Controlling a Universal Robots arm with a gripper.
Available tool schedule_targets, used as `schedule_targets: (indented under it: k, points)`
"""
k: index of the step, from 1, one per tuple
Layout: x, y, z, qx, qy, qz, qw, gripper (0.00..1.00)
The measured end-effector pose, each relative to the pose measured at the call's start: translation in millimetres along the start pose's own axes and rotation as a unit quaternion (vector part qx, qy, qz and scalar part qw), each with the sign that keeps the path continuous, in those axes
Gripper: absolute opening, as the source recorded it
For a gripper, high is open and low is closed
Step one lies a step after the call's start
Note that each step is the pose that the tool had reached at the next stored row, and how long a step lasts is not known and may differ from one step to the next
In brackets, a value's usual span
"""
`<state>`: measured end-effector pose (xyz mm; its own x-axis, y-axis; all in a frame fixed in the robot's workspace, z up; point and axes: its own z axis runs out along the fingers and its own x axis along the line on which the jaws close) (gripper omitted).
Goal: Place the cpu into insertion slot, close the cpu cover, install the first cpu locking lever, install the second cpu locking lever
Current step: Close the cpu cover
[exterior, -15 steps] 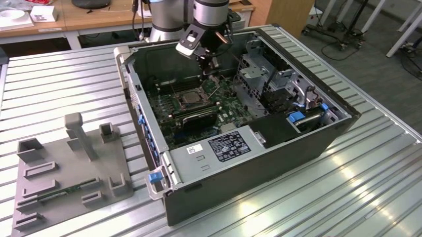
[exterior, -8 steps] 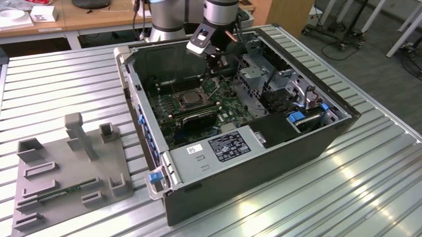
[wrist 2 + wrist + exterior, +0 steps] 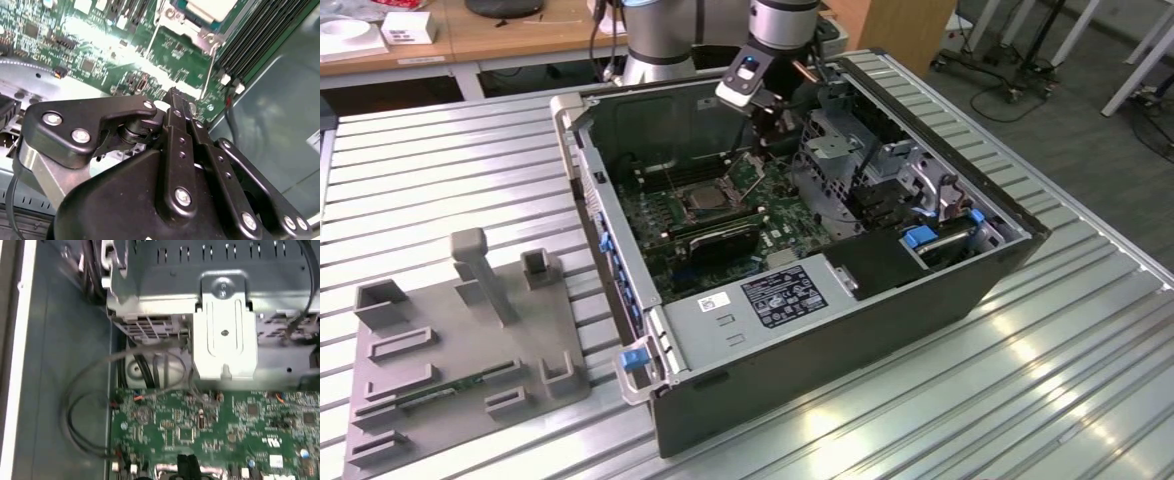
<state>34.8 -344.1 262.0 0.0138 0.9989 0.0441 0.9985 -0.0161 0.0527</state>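
Arm's down inside the open PC case [image 3: 881, 320], gripper [image 3: 175, 95] low over the green mobo [image 3: 200, 425]. Jaws look pressed together, tips meeting, nothing pinched between 'em as far as I can see.

Just ahead of the tips is the insertion slot [image 3: 707, 200], silvery rim, lying flat on the board. In the second wrist view the cpu [image 3: 210, 7] sits in it, a pale square, beyond the tips and clear of them. The silvery cpu cover [image 3: 200, 31] edges it on the jaw-facing side. Can't tell if it's fully down.

A thin wire locking lever [image 3: 207, 70] runs from that frame back twd the jaws, its end right beside the tips. Touching or not, can't tell. The other lever [image 3: 152, 45] comes off the frame's opposite side, a bit further from the tips. Black RAM slots [image 3: 255, 40] run alongside the socket, off to one side of the jaws.

On the far side of the jaws from the socket: metal drive cage [image 3: 225, 330] w/ a loop of grey cable [image 3: 80, 410] beside it.

Outside the case, well away from the gripper, a grey fixture block [image 3: 467, 330] sits on the ribbed metal table [image 3: 1041, 400].
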Motion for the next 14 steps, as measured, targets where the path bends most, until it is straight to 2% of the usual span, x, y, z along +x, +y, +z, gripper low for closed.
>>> schedule_targets:
  k: [6, 8, 14]
  points:
    - [0.2, 9.9, 0.9, 0.0, 0.0, 0.0, 1.0, 0.11]
    - [0.1, 10.2, 1.9, 0.0, 0.0, 0.0, 1.0, 0.11]
    - [-0.4, 9.7, 12.2, 0.0, 0.0, 0.0, 1.0, 0.11]
